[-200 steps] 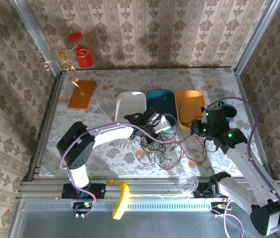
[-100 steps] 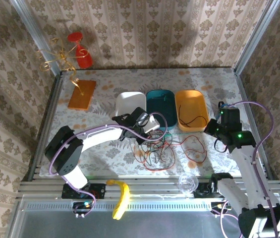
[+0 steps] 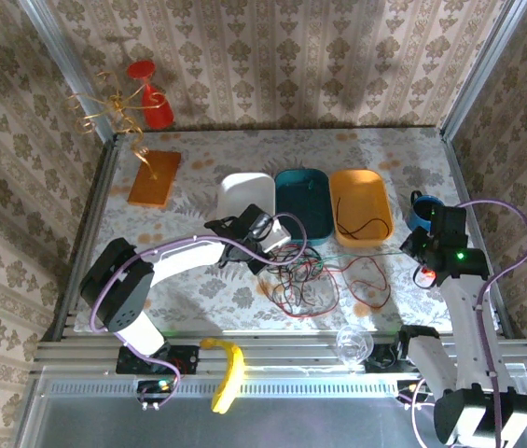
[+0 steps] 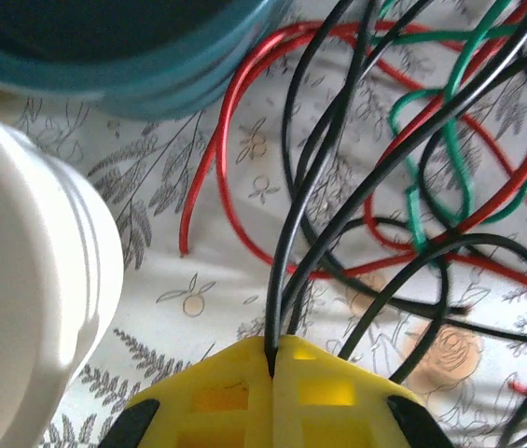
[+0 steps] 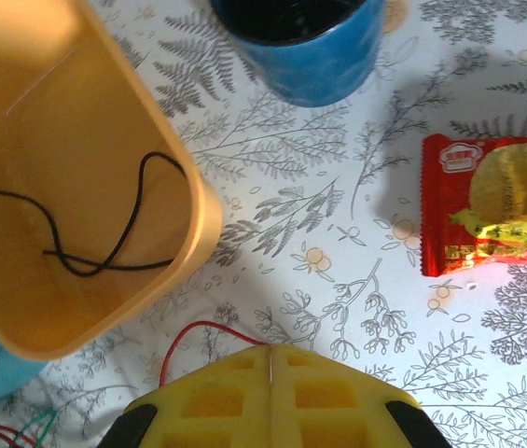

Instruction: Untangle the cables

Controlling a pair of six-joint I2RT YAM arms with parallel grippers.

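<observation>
Left gripper [image 4: 272,353] pinches a black cable [image 4: 280,271] from the tangle (red, green, black) beside the orange tray [image 5: 202,213]. Right gripper [image 5: 270,353], near that tray, clamps a green cable [image 5: 212,324].

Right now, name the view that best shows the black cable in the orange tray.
Right wrist: the black cable lies large, looped inside the orange tray. Top external shows it as a tiny dark squiggle.

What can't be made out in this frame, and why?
Top view: which strand of the cables crosses over which; too thin and bunched.
Left wrist view: where the black cable pinched in the left gripper ends; it runs off the top edge.
Right wrist view: what the blue cup holds; its inside is dark and cut by the top edge.
</observation>
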